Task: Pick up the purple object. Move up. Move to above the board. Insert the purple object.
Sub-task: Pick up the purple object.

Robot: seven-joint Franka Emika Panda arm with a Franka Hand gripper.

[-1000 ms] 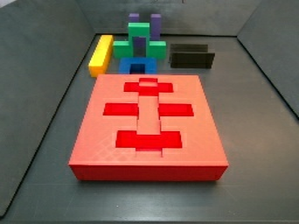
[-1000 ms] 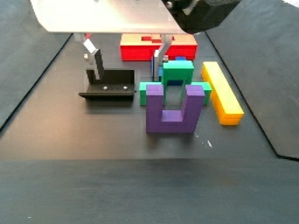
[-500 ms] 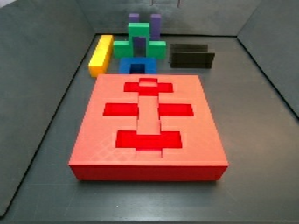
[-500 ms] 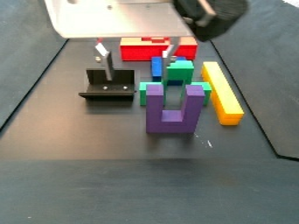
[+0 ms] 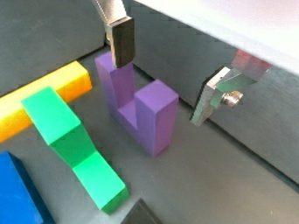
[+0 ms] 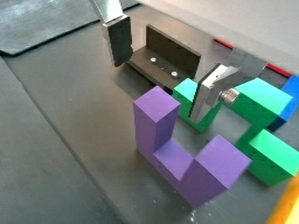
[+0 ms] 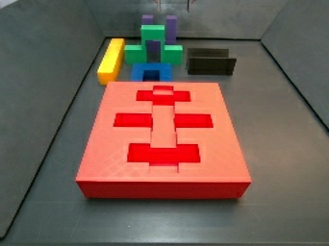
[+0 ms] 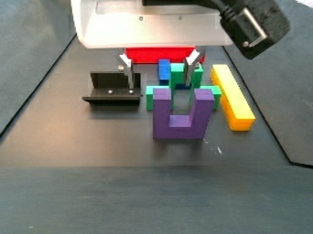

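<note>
Dark floor: purple object [image 5: 138, 105] under open gripper [image 5: 166, 74].

White wrist housing [image 8: 153, 20], black camera block [image 8: 254, 26]; pincer [image 5: 170, 70], flat silver fingers [image 5: 214, 94], dark pads

A side view looks down the table over the board [image 7: 164, 135] toward the purple object [image 7: 157, 23]; the opposing side view faces back, the purple object [image 8: 181, 113] nearest. Both wrist views look down close past the hand [image 5: 163, 73].

End effector [image 5: 167, 74] hangs low, fingers spread apart.
</note>
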